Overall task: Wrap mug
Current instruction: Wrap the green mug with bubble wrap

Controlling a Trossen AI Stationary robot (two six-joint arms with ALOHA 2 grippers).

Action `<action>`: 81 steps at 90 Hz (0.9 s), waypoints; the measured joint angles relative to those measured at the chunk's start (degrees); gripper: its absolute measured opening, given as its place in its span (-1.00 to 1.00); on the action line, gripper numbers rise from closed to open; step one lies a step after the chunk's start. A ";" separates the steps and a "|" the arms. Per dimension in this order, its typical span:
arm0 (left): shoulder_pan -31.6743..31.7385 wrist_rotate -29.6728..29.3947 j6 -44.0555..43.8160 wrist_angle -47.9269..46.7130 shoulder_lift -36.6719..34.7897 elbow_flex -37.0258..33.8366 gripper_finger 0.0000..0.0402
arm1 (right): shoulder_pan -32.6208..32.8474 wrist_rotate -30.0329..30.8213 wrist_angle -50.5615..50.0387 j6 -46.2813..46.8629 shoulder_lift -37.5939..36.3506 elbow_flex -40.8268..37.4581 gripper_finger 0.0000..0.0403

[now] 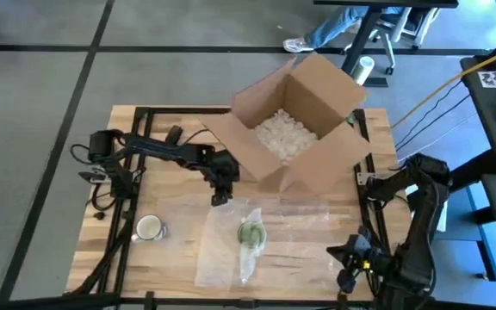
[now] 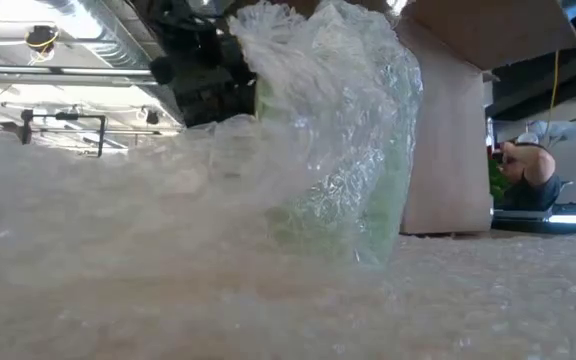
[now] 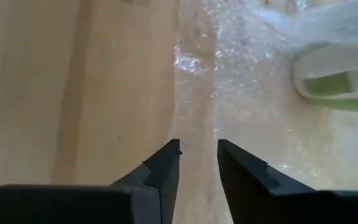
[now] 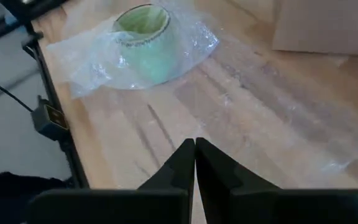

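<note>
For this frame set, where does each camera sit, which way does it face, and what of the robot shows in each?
High: above the table, looking down at a slant; both arms, left gripper, right gripper, cardboard box.
Low: table height, looking level; bubble wrap around the green mug; dark arm parts behind.
Left wrist: looks onto the wrap's edge; own fingers apart.
Right wrist: faces the mug; own fingers closed.
All four share the wrapped mug.

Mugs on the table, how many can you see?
2. A green mug sits on the bubble wrap near the table's front middle. A pale mug stands on bare wood at the front left. The cardboard box might hide more.
</note>
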 joint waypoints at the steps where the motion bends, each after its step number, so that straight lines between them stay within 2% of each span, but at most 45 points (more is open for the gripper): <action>1: 0.01 0.00 -0.03 -0.31 0.13 0.00 -0.54 | -0.01 0.12 0.00 0.04 0.00 0.00 -1.00; 10: 0.02 1.34 -0.23 -3.23 0.78 -0.02 -0.54 | -0.20 0.40 -0.10 0.07 0.00 0.00 -1.00; 23: -0.10 7.32 -1.08 -2.92 1.08 -0.02 -0.54 | -0.26 0.51 -0.66 -0.17 0.00 -0.02 -1.00; 41: 0.40 7.93 -1.16 -2.14 1.08 0.00 -0.54 | -0.24 1.42 -0.44 0.05 0.00 -0.02 -1.00; 56: 1.68 8.26 -1.71 2.42 1.08 -0.02 -0.54 | -0.24 1.38 -0.45 0.07 0.00 -0.02 -1.00; 69: 2.41 15.47 -3.14 5.17 1.06 -0.02 -0.54 | -0.24 1.36 -0.46 0.10 0.00 -0.02 -1.00; 81: 2.26 16.91 -3.07 2.91 1.06 -0.02 -0.54 | -0.24 1.34 -0.59 0.02 0.00 -0.02 -1.00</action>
